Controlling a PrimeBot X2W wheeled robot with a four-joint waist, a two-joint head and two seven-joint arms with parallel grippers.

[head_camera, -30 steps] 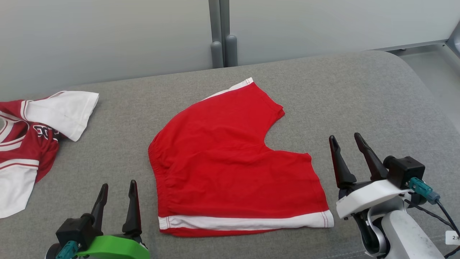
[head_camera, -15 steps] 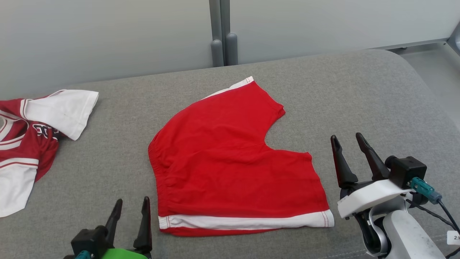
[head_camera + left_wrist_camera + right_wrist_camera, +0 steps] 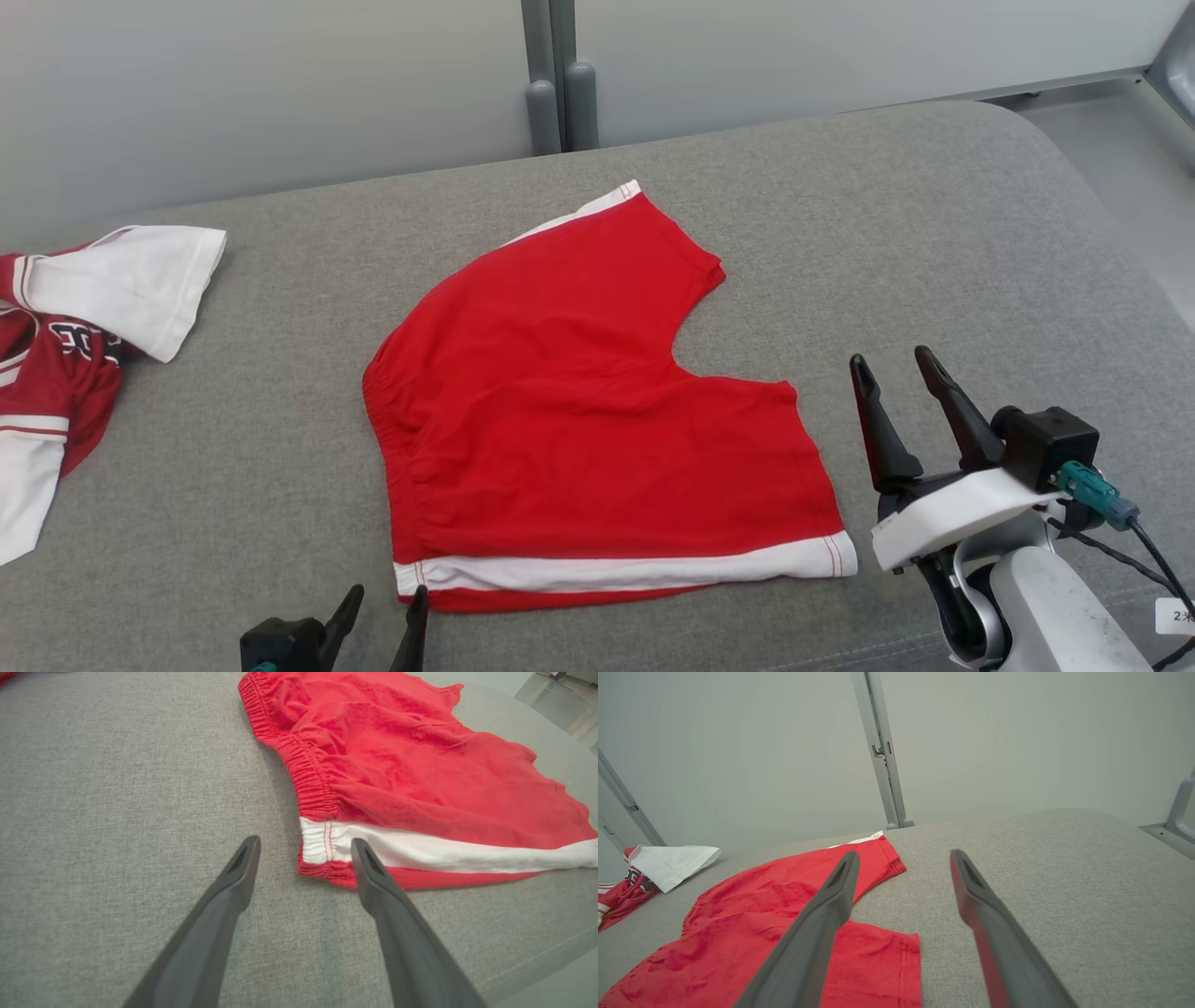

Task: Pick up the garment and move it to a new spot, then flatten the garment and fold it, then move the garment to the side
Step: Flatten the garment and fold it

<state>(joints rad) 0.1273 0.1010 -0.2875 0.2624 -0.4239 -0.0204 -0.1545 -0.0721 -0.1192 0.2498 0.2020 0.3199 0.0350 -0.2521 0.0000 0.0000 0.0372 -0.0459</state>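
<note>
The garment (image 3: 579, 411) is a pair of red shorts with a white side stripe, lying spread flat on the grey cushion (image 3: 934, 243). My left gripper (image 3: 383, 605) stands open at the bottom edge of the head view, right by the shorts' near waistband corner. In the left wrist view that white-striped corner (image 3: 322, 842) lies between and just beyond the left gripper (image 3: 303, 851) fingertips. My right gripper (image 3: 887, 369) is open, raised to the right of the shorts' leg hem. The right wrist view shows the right gripper (image 3: 903, 858) open to the right of the shorts (image 3: 784, 914), holding nothing.
A red and white jersey (image 3: 84, 317) lies crumpled at the cushion's far left, also seen as the jersey (image 3: 649, 870) in the right wrist view. A grey wall with a metal post (image 3: 551, 84) runs behind the cushion. The cushion's rounded edge drops off at the right.
My left gripper has moved right and down the head view, from left of the shorts to their near waistband corner. The head camera has shifted slightly. The right gripper has stayed put.
</note>
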